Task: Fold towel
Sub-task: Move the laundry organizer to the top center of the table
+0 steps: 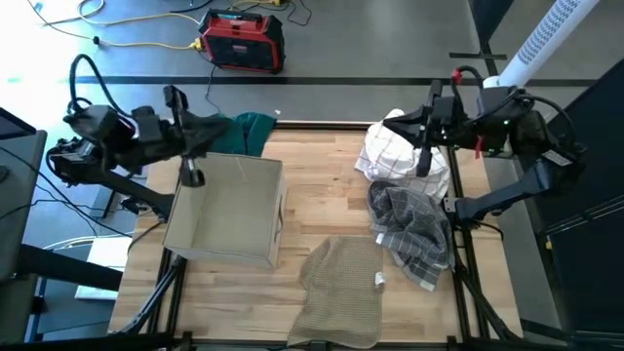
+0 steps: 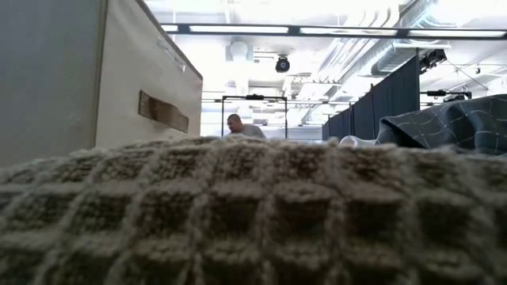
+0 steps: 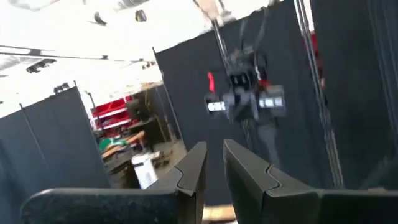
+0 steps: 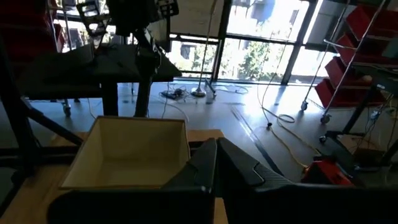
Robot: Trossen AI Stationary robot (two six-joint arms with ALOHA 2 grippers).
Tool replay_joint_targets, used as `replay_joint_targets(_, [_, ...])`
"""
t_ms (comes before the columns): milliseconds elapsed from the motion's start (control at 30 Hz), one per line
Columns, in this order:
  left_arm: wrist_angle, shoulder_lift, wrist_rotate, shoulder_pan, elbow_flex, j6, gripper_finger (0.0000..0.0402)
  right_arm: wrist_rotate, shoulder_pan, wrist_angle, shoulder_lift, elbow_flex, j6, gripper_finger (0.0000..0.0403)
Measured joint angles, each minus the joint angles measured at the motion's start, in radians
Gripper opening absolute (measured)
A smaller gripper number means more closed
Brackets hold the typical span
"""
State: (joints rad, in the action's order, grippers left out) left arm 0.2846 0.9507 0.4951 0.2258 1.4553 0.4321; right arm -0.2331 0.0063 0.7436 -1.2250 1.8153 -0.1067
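Four cloths on the light wooden desk [image 1: 322, 195]: a tan waffle-weave towel [image 1: 341, 288] spread flat at the near edge, a crumpled grey plaid cloth [image 1: 414, 229] just beside it toward the right, a bunched white cloth with thin dark checks [image 1: 395, 156] behind that, touching it, and a dark green cloth [image 1: 252, 130] at the far edge by the left arm. Near the left side of the desk, a beige open-topped fabric box [image 1: 229, 210], upright, nothing seen inside it, well apart from the grey and white cloths and close to the tan towel's far corner. In the low view, the tan towel [image 2: 253, 214] filling the foreground, the box wall [image 2: 127, 79] rising at the left with a brown label on it, the grey plaid cloth [image 2: 451, 127] at the right, and a person [image 2: 238, 125] far off in the room beyond.

Left gripper [image 1: 192, 175] raised over the far left corner of the box, fingers [image 3: 193, 171] drawn nearly together with only a narrow gap, nothing held. Right gripper [image 1: 422, 161] hovering above the white checked cloth, fingers [image 4: 239, 165] pressed close with barely a slit between them, nothing held. Neither gripper touching the tan towel. Behind the desk on the floor, a red and black case [image 1: 244, 41] with yellow cable [image 1: 146, 44] running to it.
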Motion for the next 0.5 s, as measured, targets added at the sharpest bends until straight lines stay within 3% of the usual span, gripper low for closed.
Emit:
replay_joint_targets(133, [0.208, 0.0, 0.157, -0.002, -0.001, -0.071, 0.0051, 0.001, 0.0, 0.039, -0.004, 0.002, 0.001, 0.0])
replay_joint_targets(200, [0.321, 0.001, 0.166, -0.026, -0.001, -0.164, 0.0062, 0.001, 0.0, 0.062, -0.003, 0.002, 0.021, 0.0])
replay_joint_targets(367, [0.634, 0.017, -0.029, -0.149, 0.068, -0.41, 0.01, 0.001, 0.0, 0.126, -0.003, 0.002, 0.036, 0.0])
replay_joint_targets(500, [0.817, 0.051, -0.14, -0.246, 0.125, -0.484, 0.0131, 0.001, 0.0, 0.163, -0.003, 0.002, 0.056, 0.0])
